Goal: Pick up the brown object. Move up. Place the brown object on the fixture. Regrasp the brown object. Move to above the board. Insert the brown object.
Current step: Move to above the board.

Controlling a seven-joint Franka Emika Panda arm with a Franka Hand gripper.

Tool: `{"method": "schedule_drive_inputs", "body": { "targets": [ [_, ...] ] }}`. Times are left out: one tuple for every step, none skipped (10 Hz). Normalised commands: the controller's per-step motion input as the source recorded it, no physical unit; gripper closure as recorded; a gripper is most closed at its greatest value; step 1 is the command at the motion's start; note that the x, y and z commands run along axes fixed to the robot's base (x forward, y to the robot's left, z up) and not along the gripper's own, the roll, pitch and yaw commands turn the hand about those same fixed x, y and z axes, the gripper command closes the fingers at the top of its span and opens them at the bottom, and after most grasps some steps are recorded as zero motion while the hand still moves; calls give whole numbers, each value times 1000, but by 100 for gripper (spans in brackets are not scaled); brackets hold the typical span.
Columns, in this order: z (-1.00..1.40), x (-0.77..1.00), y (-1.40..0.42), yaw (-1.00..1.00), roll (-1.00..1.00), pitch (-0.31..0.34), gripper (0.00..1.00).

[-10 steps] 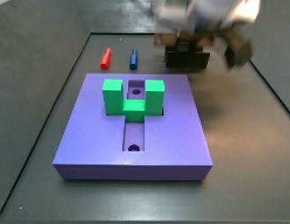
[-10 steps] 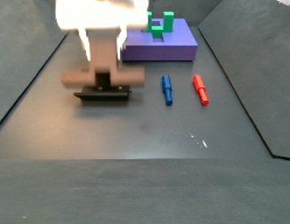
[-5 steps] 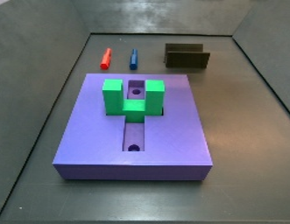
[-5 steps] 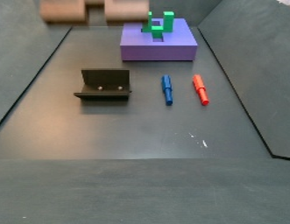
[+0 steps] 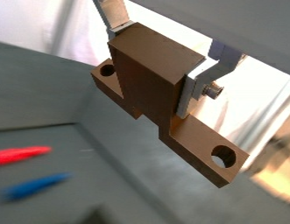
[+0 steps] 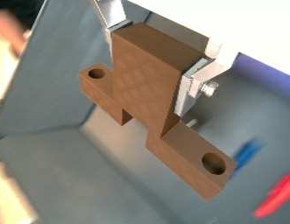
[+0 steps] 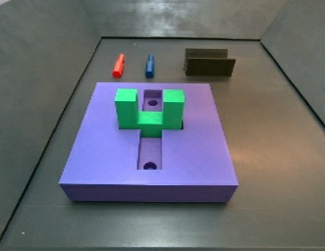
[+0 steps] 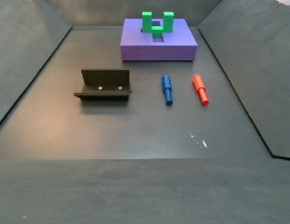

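Observation:
In both wrist views my gripper [image 5: 157, 61] [image 6: 155, 57] is shut on the brown object [image 5: 153, 77] [image 6: 145, 77]. Its silver fingers [image 5: 195, 86] [image 6: 196, 80] clamp the thick bar from two sides. The wider cross end, with a round hole at each tip, hangs below the fingers, high above the floor. Neither side view shows the gripper or the brown object. The dark fixture [image 7: 211, 64] [image 8: 103, 85] stands bare on the floor. The purple board [image 7: 106, 147] [image 8: 141, 45] lies apart from it and carries a green U-shaped block [image 7: 149, 108] [image 8: 157, 23] over its slot.
A red pen [image 7: 118, 65] [image 8: 201, 89] and a blue pen [image 7: 147, 66] [image 8: 167, 89] lie side by side on the floor beside the fixture. Both pens also show in the wrist views, red [image 5: 18, 155] [image 6: 273, 194] and blue [image 5: 36, 185] [image 6: 246, 153]. Grey walls enclose the floor.
A second ago the gripper was down at the fixture. It rose with the brown object and has left both side views; the fixture now stands bare.

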Motion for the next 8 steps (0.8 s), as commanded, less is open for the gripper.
{"method": "schedule_drive_inputs", "body": {
  "targets": [
    [266, -945, -1400, -6, -1000, 30, 100],
    [252, -946, -1400, 0, -1000, 28, 100],
    [251, -943, -1400, 0, -1000, 23, 100],
    [243, -957, -1400, 5, -1000, 19, 100],
    [141, -597, -848, 10, -1000, 15, 100],
    [28, -213, -247, 9, -1000, 8, 100],
    [21, -134, -146, 2, -1000, 13, 100],
    [26, -100, -74, -1, -858, -9, 100]
  ]
}}
